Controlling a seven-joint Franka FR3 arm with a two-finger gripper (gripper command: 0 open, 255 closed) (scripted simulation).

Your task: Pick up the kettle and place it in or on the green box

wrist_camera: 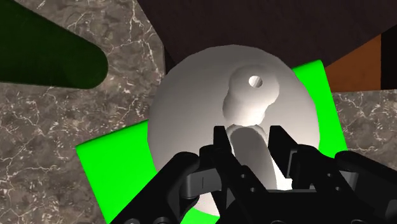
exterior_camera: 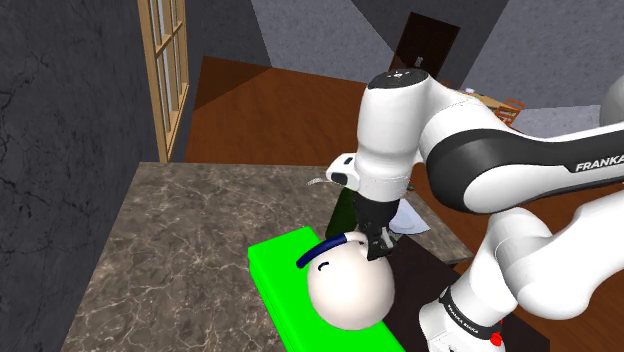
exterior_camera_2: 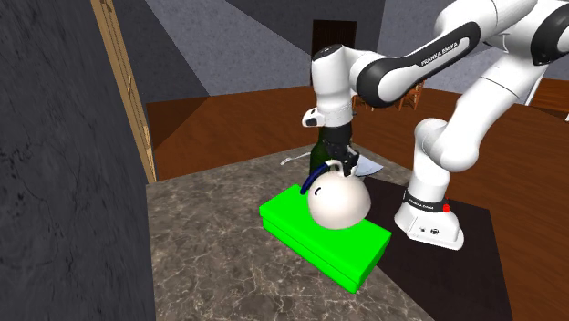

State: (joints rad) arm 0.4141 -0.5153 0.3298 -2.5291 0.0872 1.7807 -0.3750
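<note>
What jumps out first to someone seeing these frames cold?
The bright green flat box on the mottled grey stone counter grabs the eye, with the round white kettle on it or just above it. The black two-finger gripper is shut on the kettle's handle from above. A dark green bottle sits just beyond.

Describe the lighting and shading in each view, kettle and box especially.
Shoulder view: the round white kettle is softly shaded underneath, and the flat bright-green box is evenly lit. Second exterior view: the box's side faces are darker than its top. Wrist view: the kettle greys toward its edge, with bright white glare near the fingers.
</note>
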